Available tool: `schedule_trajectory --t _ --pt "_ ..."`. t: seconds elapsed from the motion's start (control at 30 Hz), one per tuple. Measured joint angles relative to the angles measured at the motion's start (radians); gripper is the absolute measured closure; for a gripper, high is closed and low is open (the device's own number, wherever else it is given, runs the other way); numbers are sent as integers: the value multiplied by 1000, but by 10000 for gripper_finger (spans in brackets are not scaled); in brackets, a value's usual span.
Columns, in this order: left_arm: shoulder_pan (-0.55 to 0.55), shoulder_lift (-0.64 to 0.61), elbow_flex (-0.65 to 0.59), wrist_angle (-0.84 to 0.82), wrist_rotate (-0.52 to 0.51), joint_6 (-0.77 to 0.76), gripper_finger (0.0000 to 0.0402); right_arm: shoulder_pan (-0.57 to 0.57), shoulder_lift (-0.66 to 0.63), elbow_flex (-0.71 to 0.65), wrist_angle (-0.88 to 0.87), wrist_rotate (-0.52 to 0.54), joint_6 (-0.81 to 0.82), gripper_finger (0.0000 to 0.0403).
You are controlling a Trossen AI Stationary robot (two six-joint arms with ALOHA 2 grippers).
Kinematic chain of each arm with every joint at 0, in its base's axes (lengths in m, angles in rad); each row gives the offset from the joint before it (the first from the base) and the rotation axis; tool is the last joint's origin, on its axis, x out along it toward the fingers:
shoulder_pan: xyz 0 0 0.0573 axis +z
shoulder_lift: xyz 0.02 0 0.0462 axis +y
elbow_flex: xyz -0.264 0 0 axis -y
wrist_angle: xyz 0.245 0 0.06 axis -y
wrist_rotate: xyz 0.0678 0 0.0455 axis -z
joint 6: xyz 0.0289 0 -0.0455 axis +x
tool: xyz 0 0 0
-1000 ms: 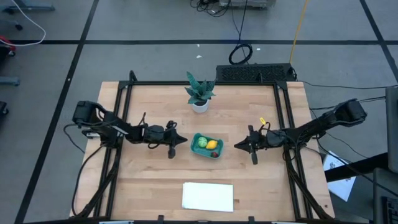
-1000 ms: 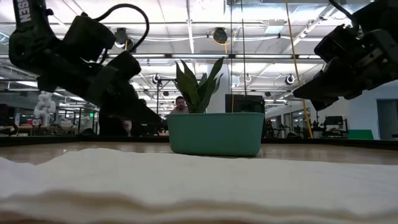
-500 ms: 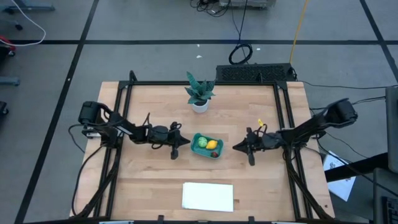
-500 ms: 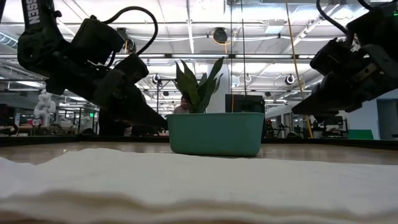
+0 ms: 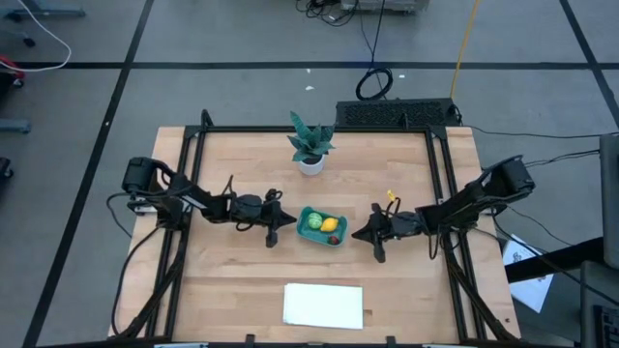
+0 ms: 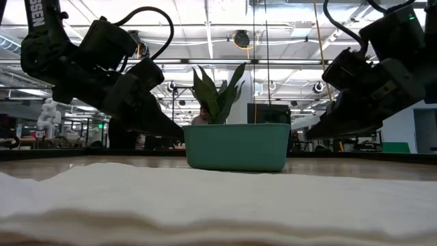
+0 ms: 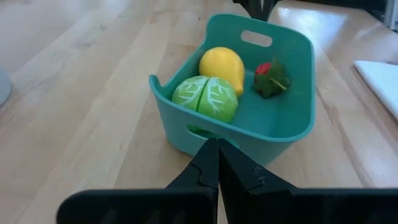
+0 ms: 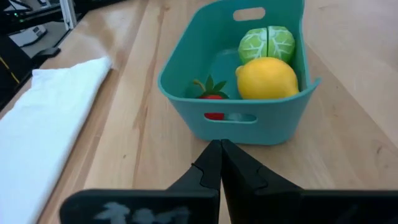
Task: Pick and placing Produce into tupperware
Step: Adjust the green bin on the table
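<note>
The teal tupperware (image 5: 322, 226) stands on the table's middle and holds all three pieces: a light-green round one (image 7: 205, 98), a yellow lemon (image 8: 267, 78) and a small dark red one with green leaves (image 8: 212, 91). My left gripper (image 5: 290, 219) is shut and hangs just left of the tupperware's left end wall (image 7: 211, 134), close to it without touching. My right gripper (image 5: 356, 235) is shut and hangs just right of the tupperware's right end wall (image 8: 239, 118), also apart from it.
A spiky green potted plant (image 5: 310, 143) stands behind the tupperware near the table's far edge. A white flat sheet (image 5: 323, 304) lies at the near edge and fills the low view's foreground (image 6: 205, 198). Black frame rails (image 5: 189, 184) run along both table sides.
My right gripper has moved toward the table's left, closing in on the tupperware's right end and dropping a little. My left gripper has edged right toward the tupperware's left end. Both stayed shut. The tupperware and the pieces have not moved.
</note>
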Motion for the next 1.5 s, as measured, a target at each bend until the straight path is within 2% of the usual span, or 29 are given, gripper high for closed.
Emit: schedule_trajectory --t 0.37,1.5 --pt "-13 0 27 -1 64 -3 399 -10 9 7 2 1 0 403" --pt "-67 0 43 -19 60 2 400 -66 9 7 0 5 -12 403"
